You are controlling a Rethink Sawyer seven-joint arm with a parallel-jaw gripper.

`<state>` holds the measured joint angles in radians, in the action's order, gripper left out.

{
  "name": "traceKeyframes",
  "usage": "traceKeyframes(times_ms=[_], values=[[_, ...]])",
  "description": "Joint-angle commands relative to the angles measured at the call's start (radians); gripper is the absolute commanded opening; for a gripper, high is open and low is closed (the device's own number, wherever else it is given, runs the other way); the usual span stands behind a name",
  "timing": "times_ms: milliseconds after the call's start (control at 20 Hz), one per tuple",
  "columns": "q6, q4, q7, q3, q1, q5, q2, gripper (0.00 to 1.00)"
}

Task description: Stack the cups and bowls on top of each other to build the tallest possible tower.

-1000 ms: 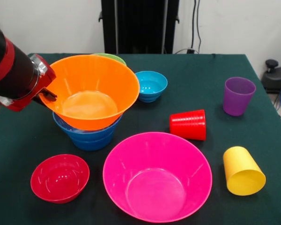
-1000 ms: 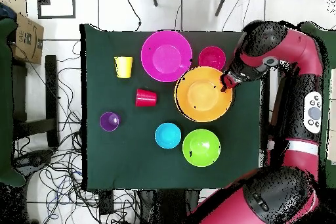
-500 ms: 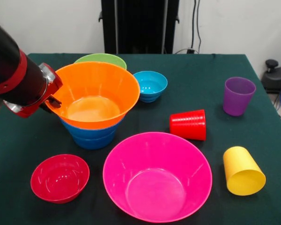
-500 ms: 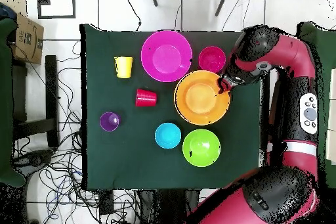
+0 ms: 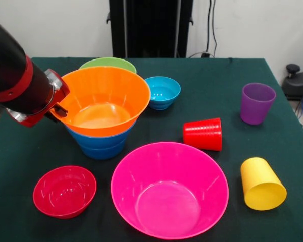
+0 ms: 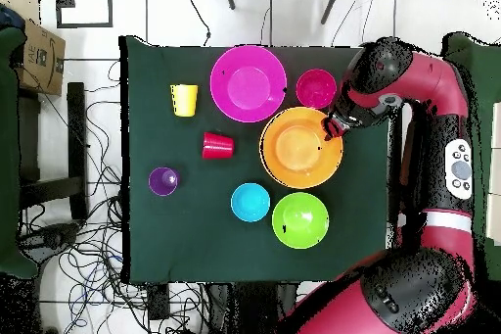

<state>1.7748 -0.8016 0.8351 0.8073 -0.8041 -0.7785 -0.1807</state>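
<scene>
The wide orange bowl (image 5: 103,98) (image 6: 301,146) sits nested in the blue bowls (image 5: 98,146), forming the tower at the table's left in the front view. My gripper (image 5: 59,111) (image 6: 331,131) pinches the orange bowl's left rim, one finger inside and one outside. The large pink bowl (image 5: 169,189) (image 6: 249,82) and small red bowl (image 5: 64,191) (image 6: 316,87) stand near the front edge. The green bowl (image 5: 108,63) and light-blue bowl (image 5: 162,92) stand behind the tower. The red cup (image 5: 203,134) and yellow cup (image 5: 261,184) lie on their sides. The purple cup (image 5: 256,103) stands upright.
The dark green table (image 5: 227,70) ends close behind the green bowl and right of the purple and yellow cups. My arm (image 6: 431,85) reaches in over the table edge beside the red bowl. A cardboard box (image 6: 34,51) and cables lie on the floor.
The orange bowl, tilted and raised a second ago, has come down level into the blue bowls. My gripper followed it down and stays on its rim.
</scene>
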Motion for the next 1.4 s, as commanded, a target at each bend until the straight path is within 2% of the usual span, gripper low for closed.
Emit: traceKeyframes(times_ms=[50, 550, 750, 800, 950, 1400], values=[[0.011, -0.032, -0.312, -0.062, 0.043, -0.077, -0.026, 0.00], [0.044, -0.004, -0.299, -0.056, 0.069, -0.073, -0.059, 0.00], [0.019, 0.002, -0.282, -0.048, 0.069, -0.061, -0.059, 0.00], [0.012, 0.001, -0.271, -0.048, 0.068, -0.057, -0.060, 1.00], [0.025, 0.000, -0.229, -0.052, 0.068, -0.045, -0.072, 1.00], [0.040, 0.003, -0.235, -0.060, 0.067, -0.051, -0.075, 1.00]])
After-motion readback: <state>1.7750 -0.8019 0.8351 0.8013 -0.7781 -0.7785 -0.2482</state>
